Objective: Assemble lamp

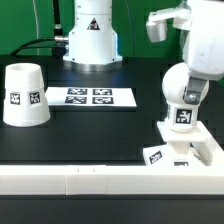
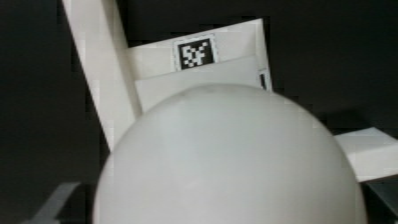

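Note:
The round ball-headed bulb (image 1: 178, 84) stands upright with its tagged stem over the blocky square base (image 1: 188, 150), at the exterior view's right. My gripper (image 1: 187, 94) comes down from the upper right and is shut on the bulb's head. In the wrist view the bulb's head (image 2: 214, 150) fills most of the picture. Beyond it shows the base's tagged face (image 2: 199, 53), and a grey finger (image 2: 50, 206) shows beside the head. I cannot tell whether the stem is seated in the base. The tapered shade (image 1: 23, 96) stands mouth down at the exterior view's left, far from the gripper.
The marker board (image 1: 90, 97) lies flat in the middle of the black table. The long white rail (image 1: 90, 180) runs along the front edge, right next to the base, and also shows in the wrist view (image 2: 98, 70). The arm's pedestal (image 1: 90, 35) stands at the back.

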